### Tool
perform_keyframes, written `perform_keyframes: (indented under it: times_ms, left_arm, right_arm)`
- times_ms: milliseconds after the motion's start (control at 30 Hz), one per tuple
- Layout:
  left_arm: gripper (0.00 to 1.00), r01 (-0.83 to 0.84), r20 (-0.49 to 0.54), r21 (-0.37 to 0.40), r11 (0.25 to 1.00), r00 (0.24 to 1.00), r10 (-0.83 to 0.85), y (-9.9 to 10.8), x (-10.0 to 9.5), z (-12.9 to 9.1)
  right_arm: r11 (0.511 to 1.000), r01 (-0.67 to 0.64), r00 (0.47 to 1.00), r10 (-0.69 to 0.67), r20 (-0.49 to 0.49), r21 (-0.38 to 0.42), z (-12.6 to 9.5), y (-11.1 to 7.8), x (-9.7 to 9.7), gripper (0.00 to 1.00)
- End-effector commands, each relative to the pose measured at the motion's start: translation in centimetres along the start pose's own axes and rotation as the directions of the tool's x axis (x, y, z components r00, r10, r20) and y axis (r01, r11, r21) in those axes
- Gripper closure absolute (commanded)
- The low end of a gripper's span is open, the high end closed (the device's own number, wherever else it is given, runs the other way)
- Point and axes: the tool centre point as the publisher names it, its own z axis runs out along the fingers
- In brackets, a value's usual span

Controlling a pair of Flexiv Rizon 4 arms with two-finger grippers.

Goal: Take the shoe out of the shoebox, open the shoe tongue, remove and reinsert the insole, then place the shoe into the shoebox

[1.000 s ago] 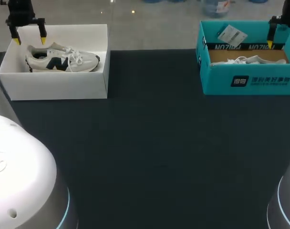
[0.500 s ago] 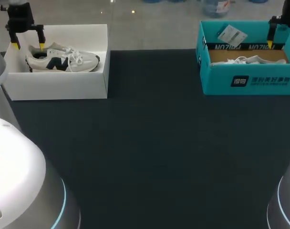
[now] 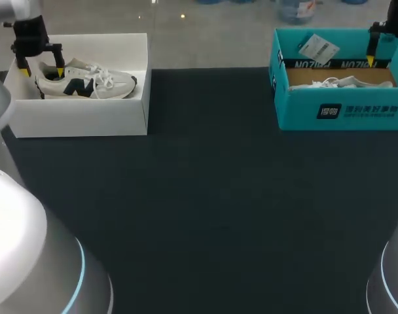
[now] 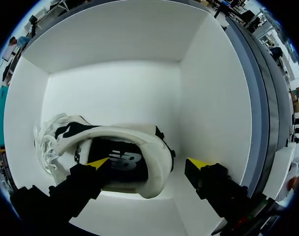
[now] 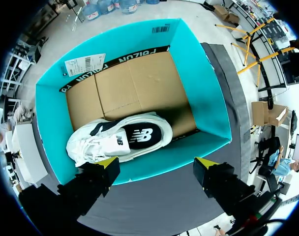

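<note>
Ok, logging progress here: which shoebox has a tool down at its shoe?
The white shoebox: the left tool sits low at its sneaker's heel, while the right tool hangs high above the teal shoebox.

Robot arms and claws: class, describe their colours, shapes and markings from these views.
Both arms are smooth, rounded, glossy silver-white shells; the left arm and right arm each carry a thin pale-blue ring. The left claw and right claw are matte black, blocky two-finger units ending in bright yellow wedge tips.
</note>
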Motion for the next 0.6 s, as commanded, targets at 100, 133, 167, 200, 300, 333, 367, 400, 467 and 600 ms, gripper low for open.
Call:
perform_keyframes:
  times_ms: [100,133,167,200,300,333,367,400,467,600]
  left_arm:
    - [0.00,0.003,0.012,0.138,0.990,1.000,-0.005,2.11,0.32,0.66]
    - [0.00,0.003,0.012,0.139,0.990,1.000,-0.005,2.13,0.34,0.70]
    - [0.00,0.006,0.011,0.140,0.990,1.000,-0.008,2.18,0.41,0.74]
    - [0.00,0.012,0.011,0.141,0.990,1.000,-0.014,2.24,0.48,0.75]
    - [0.19,0.026,0.017,0.146,0.989,0.999,-0.028,2.46,0.69,0.65]
    - [0.55,0.029,0.019,0.144,0.989,0.999,-0.032,2.54,0.76,0.56]
    - [0.67,0.029,0.020,0.143,0.989,0.999,-0.032,2.58,0.79,0.50]
    - [0.80,0.029,0.020,0.140,0.990,0.999,-0.033,2.61,0.81,0.46]
    - [0.92,0.029,0.018,0.136,0.990,0.999,-0.032,2.64,0.84,0.40]
    - [1.00,0.017,0.006,0.125,0.992,1.000,-0.018,2.48,0.75,0.02]
  right_arm:
    - [1.000,0.000,1.000,0.000,-0.001,-0.001,-0.02,-0.06,-0.03,0.00]
    - [1.000,0.000,1.000,0.000,-0.001,-0.001,-0.02,-0.06,-0.03,0.00]
    - [1.000,0.000,1.000,0.000,-0.001,-0.001,-0.02,-0.06,-0.03,0.00]
    - [1.000,0.000,1.000,0.000,-0.001,-0.001,-0.02,-0.06,-0.03,0.00]
    - [1.000,0.000,1.000,0.000,-0.001,-0.001,-0.02,-0.06,-0.03,0.00]
    - [1.000,0.000,1.000,0.000,-0.001,-0.001,-0.02,-0.06,-0.03,0.00]
    - [1.000,0.000,1.000,0.000,-0.001,-0.001,-0.02,-0.06,-0.03,0.00]
    - [1.000,0.000,1.000,0.000,-0.001,-0.001,-0.02,-0.06,-0.03,0.00]
    - [1.000,0.000,1.000,0.000,-0.001,-0.001,-0.02,-0.06,-0.03,0.00]
    - [1.000,0.000,1.000,0.000,-0.001,-0.001,-0.02,-0.06,-0.03,0.00]
